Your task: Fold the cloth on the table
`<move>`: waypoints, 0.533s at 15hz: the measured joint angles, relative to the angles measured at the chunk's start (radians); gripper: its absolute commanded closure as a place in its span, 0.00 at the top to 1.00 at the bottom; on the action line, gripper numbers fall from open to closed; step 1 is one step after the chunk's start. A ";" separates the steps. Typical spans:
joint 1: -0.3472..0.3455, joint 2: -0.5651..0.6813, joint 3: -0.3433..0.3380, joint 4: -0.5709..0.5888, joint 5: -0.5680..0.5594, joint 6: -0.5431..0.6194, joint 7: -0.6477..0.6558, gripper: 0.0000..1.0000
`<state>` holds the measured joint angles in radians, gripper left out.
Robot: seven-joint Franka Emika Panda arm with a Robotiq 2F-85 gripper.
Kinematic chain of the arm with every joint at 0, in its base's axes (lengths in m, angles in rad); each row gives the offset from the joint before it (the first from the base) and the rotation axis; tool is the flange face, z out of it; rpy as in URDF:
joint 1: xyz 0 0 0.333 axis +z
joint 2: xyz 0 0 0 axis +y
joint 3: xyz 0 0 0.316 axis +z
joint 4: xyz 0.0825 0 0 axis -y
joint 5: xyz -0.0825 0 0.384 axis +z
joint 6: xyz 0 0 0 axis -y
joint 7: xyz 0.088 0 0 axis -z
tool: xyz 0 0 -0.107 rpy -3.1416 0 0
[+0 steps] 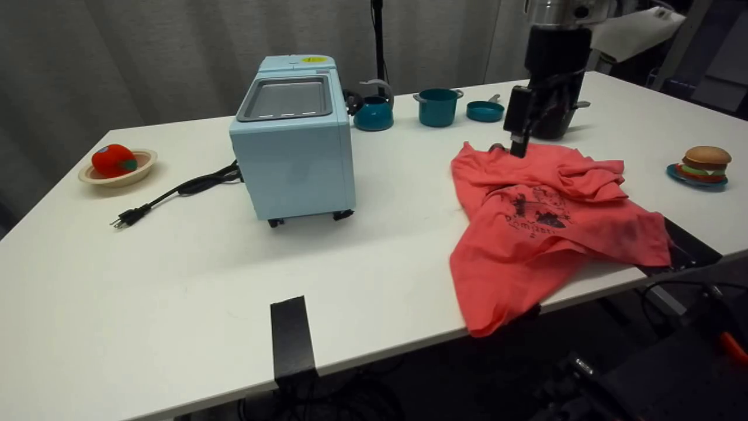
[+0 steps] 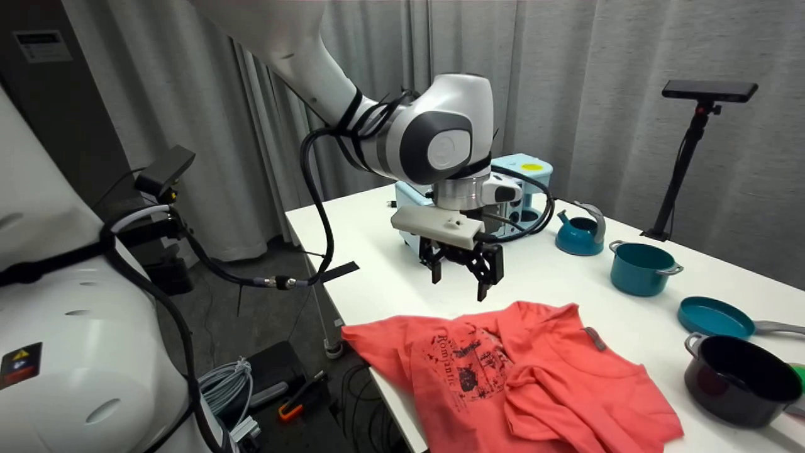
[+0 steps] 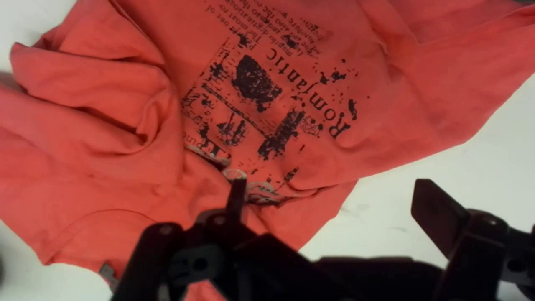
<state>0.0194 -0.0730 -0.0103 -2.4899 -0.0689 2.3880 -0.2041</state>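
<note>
Hovering with the gripper (image 2: pixel 459 288) above an edge of the cloth (image 1: pixel 543 237), apart from it, with jaws parted wide. Straddling that edge in the wrist view, with one finger (image 3: pixel 237 196) over cloth and the other over table (image 3: pixel 386 200). Finding the cloth rumpled on the table, printed side up, with a corner (image 1: pixel 482 313) drooping past the edge in an exterior view. Sharing the table, in both exterior views, with a machine (image 1: pixel 295 169), kettle (image 1: pixel 373 116), pot (image 1: pixel 437 111) and pan (image 1: pixel 484 111).
</note>
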 measured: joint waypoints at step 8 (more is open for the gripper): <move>0.033 0.169 0.086 0.018 0.075 0.072 -0.032 1.00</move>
<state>0.0528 0.0960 0.0762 -2.4724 0.0065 2.4599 -0.2365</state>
